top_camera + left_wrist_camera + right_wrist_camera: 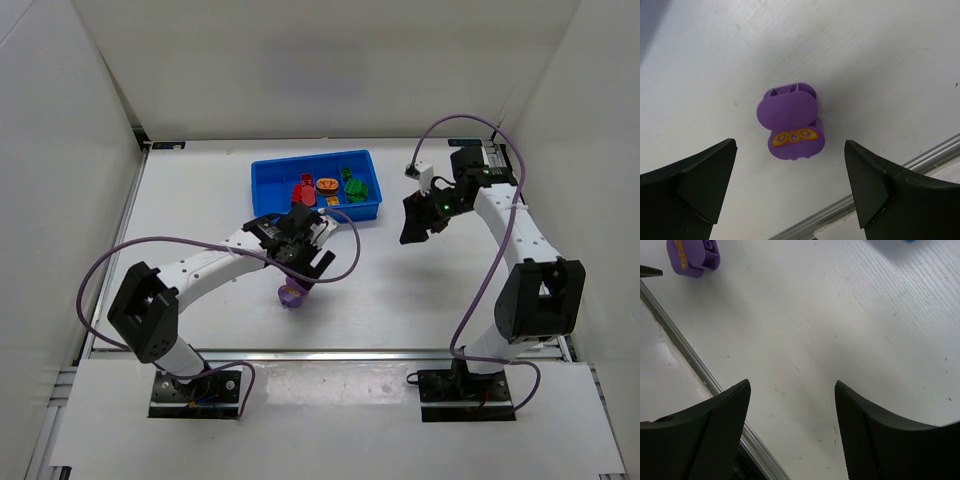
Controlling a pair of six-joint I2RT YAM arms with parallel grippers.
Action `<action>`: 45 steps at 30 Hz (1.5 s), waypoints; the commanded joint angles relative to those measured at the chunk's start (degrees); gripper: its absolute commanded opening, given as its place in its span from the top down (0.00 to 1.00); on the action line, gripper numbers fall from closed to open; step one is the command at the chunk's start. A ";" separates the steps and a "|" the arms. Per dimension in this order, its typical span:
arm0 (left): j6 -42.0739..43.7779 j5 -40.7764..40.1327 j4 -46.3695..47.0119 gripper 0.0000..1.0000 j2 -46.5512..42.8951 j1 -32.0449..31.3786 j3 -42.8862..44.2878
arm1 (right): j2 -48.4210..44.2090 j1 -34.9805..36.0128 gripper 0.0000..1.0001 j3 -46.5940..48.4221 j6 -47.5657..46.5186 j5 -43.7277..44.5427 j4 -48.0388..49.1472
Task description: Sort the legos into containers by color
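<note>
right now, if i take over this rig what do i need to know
Left gripper: open, over the purple lego, not touching it.
Right gripper: open, empty, over bare table.
Blue tray: red legos, orange legos and green legos appear to sit in separate compartments. The leftmost compartment looks empty.
Done: red, orange and green are in the tray.
Left: the purple lego lies on the table outside the tray, near the front rail. It probably goes in the leftmost compartment.
</note>
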 commanded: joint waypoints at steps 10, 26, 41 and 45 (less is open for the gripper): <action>-6.87 5.66 -2.16 0.01 3.92 -0.27 -0.94 | -0.52 -0.02 0.28 1.89 -0.88 -1.04 -0.52; -8.19 4.25 -1.98 0.01 13.25 5.09 4.42 | -0.43 -0.02 0.28 2.14 -1.05 -0.86 -0.44; -6.87 1.36 -1.98 0.01 11.76 3.42 4.77 | 1.24 -0.20 0.28 2.94 -1.40 -1.83 -0.35; -7.04 0.56 -2.15 0.01 11.40 2.89 4.42 | 1.76 -0.11 0.28 3.38 -1.32 -2.18 -0.17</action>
